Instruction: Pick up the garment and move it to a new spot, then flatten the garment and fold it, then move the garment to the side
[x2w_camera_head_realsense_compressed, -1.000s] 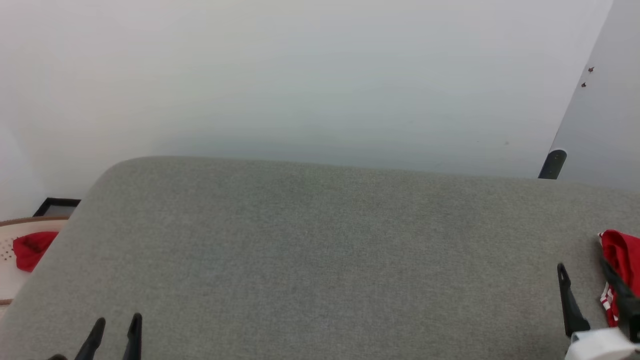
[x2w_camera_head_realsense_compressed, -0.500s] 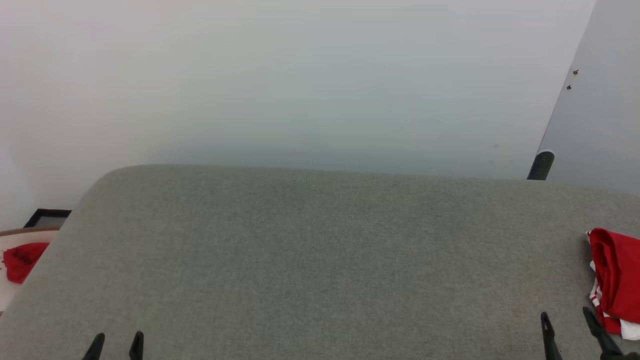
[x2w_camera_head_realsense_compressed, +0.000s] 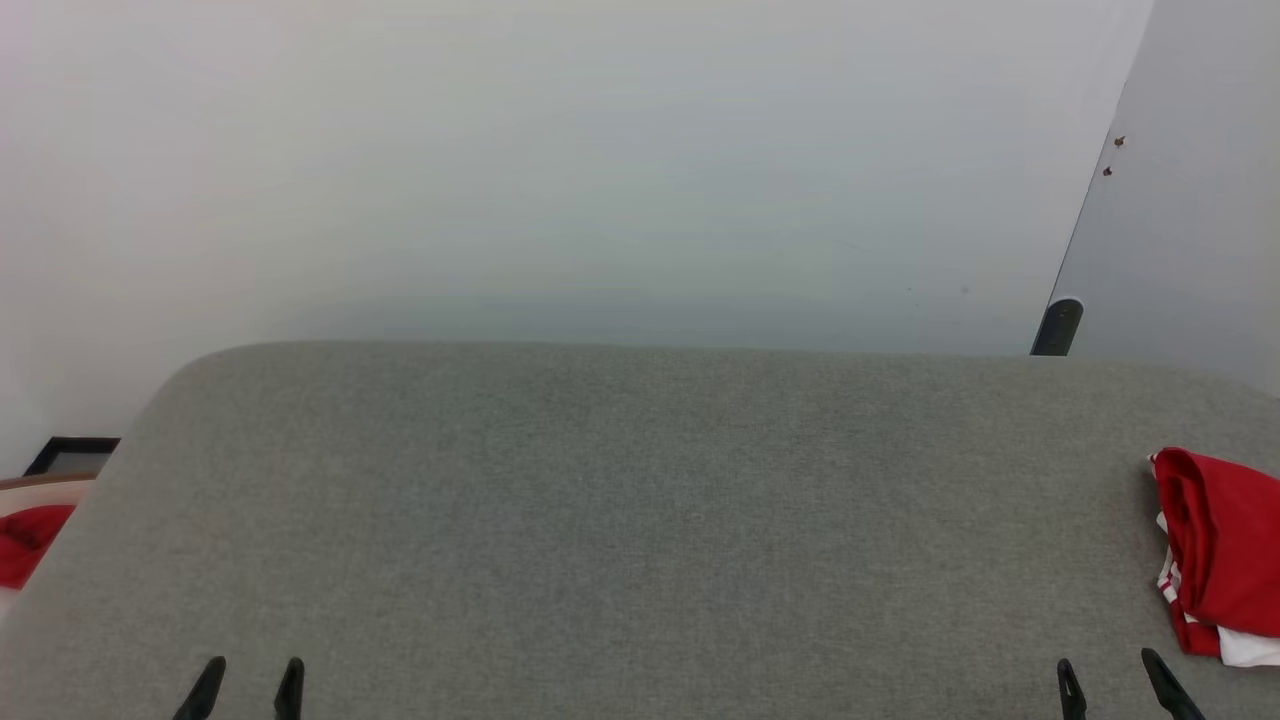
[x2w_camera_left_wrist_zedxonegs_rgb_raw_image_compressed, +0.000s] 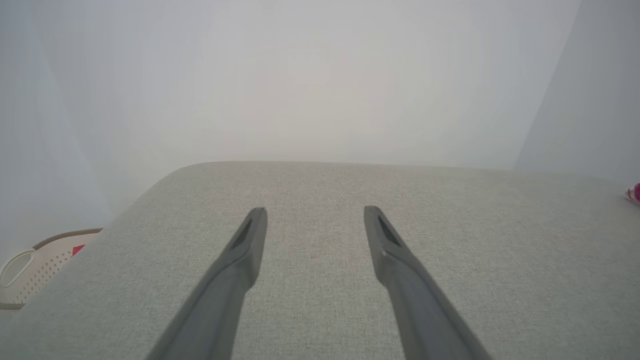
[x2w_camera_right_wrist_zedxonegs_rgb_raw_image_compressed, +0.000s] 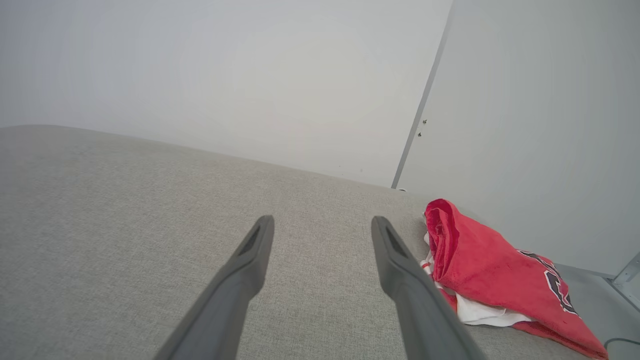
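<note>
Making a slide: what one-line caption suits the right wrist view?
Open right gripper over the grey cushion, with the folded red garment lying off to one side.

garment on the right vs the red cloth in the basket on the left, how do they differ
The garment is red with white parts and dark lettering; the red cloth looks plain red. The garment lies folded on the grey cushion at its right end; the red cloth sits in a pale basket beside the cushion's left end. Both are red fabric.
</note>
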